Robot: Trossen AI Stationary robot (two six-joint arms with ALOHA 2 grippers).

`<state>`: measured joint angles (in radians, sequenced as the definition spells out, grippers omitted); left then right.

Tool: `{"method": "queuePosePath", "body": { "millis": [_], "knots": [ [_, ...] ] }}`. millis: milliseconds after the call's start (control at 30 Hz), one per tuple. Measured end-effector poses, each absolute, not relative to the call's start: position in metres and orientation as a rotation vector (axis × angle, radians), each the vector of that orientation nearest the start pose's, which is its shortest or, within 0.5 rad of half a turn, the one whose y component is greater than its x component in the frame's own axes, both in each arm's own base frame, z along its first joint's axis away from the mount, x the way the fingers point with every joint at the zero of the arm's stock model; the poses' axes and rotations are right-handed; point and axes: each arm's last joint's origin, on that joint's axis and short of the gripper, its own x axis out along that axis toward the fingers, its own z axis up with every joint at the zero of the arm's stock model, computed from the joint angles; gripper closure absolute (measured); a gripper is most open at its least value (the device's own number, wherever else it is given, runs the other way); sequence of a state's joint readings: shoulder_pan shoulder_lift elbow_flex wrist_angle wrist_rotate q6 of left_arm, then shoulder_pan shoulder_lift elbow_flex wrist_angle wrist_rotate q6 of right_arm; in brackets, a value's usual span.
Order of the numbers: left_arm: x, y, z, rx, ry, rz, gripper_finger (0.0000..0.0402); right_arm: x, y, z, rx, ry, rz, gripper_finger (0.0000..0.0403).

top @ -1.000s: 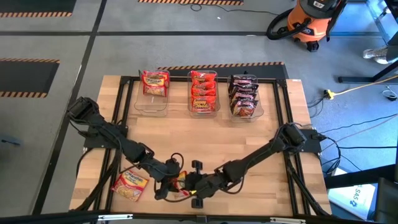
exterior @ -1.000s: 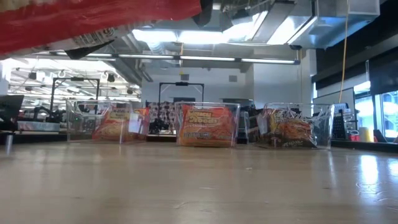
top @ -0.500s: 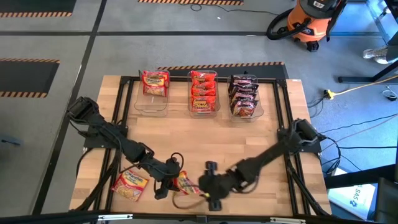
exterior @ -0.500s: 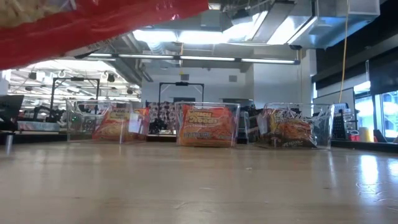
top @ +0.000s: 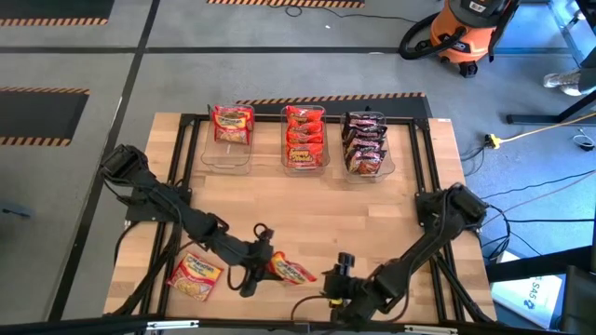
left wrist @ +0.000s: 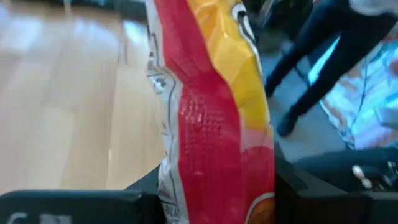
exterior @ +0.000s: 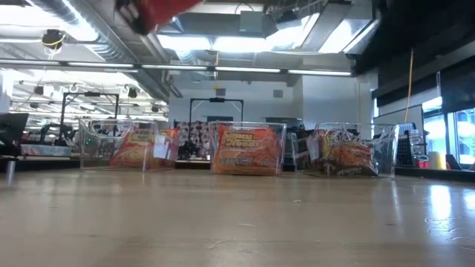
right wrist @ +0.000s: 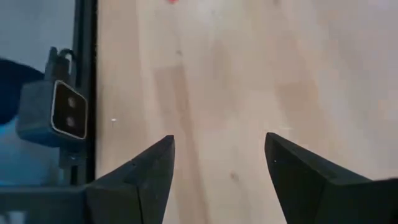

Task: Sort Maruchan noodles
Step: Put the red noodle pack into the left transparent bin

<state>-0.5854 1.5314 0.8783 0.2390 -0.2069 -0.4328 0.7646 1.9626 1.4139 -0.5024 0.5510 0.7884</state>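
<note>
Sorting looks mostly done, judging by the three clear bins along the table's far edge. Going from the left side across: the left bin (top: pixel 227 140) holds only a packet or two of orange-yellow noodles (top: pixel 233 123), with bare space toward its near end; the middle bin (top: pixel 304 140) carries a full column of red packets (top: pixel 304 135); the right bin (top: pixel 369 144) carries a column of dark packets (top: pixel 364 142). Two packets remain outside the bins, both near the table's front edge. One orange-yellow packet (top: pixel 196 275) lies flat on the wood at the front left, untouched. Just to its right, the left gripper (top: pixel 261 265) is clamped on a red-and-yellow packet (top: pixel 291 271), lifted off the table; the left wrist view shows that packet (left wrist: pixel 211 118) standing up between the fingers. Farther right, the right gripper (top: pixel 341 279) sits low at the front edge with jaws spread wide and nothing between them, only bare wood ahead. By my estimate, these two packets are the remaining work.
</note>
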Motion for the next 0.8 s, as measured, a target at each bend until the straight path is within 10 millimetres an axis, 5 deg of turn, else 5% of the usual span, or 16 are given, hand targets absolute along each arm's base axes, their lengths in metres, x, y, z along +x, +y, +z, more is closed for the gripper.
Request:
{"method": "queuePosePath", "body": {
  "millis": [267, 433, 800],
  "knots": [
    [0.28, -0.18, 0.24, -0.219, 0.316, -0.315, 0.0275, 0.298, 0.266, 0.145, 0.384, 0.458, 0.057, 0.0188],
    [0.281, -0.179, 0.241, -0.192, 0.288, -0.295, 0.0274, 0.296, 0.26, 0.153, 0.508, 0.228, 0.075, 0.0189],
    [0.291, -0.178, 0.242, -0.188, 0.183, -0.26, 0.0274, 0.314, 0.244, 0.167, 0.383, 0.127, -0.01, 0.0189]
  ]
}}
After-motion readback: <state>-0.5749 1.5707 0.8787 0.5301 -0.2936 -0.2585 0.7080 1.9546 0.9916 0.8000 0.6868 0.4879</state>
